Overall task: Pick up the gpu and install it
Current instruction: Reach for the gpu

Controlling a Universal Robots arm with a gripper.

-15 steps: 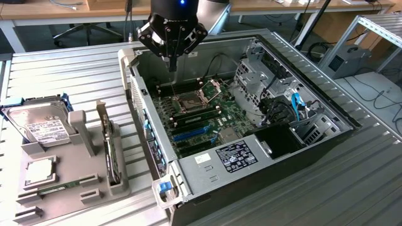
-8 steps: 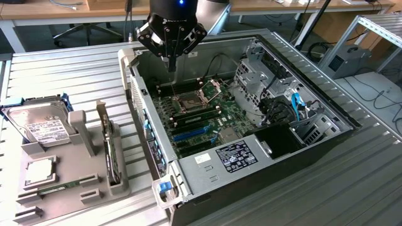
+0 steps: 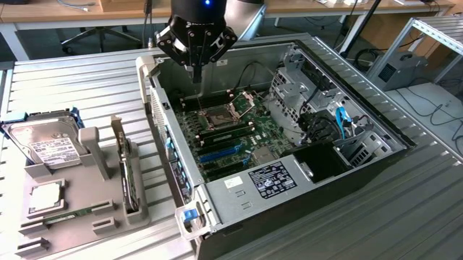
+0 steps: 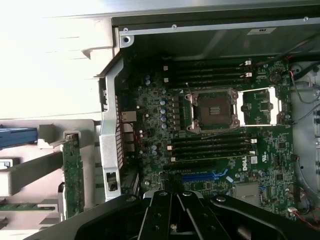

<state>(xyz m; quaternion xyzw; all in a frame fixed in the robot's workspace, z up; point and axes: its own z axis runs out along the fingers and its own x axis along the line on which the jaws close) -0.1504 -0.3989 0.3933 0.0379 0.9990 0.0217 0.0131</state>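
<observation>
Gripper (image 3: 197, 75) is hovering shut, empty, over PC case (image 3: 239, 201) (motherboard (image 3: 233, 135) exposed); gpu (image 3: 129, 179) is standing edge-up in grey rack (image 3: 94, 153), likely for grasping.

The arm (image 3: 199, 11) stood upright & the gripper (image 3: 197, 77) hung under it, pointed straight down, w/ its fingers (image 3: 196, 66) closed tight together.

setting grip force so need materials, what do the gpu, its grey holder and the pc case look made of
The gpu: circuit board, going by its matte green face in the wrist view; the dark side is probably plastic. The grey holder: matte, even grey and blocky, likely plastic, perhaps printed. The pc case: bare sheet metal with a dull silvery sheen, folded edges and punched holes.
</observation>
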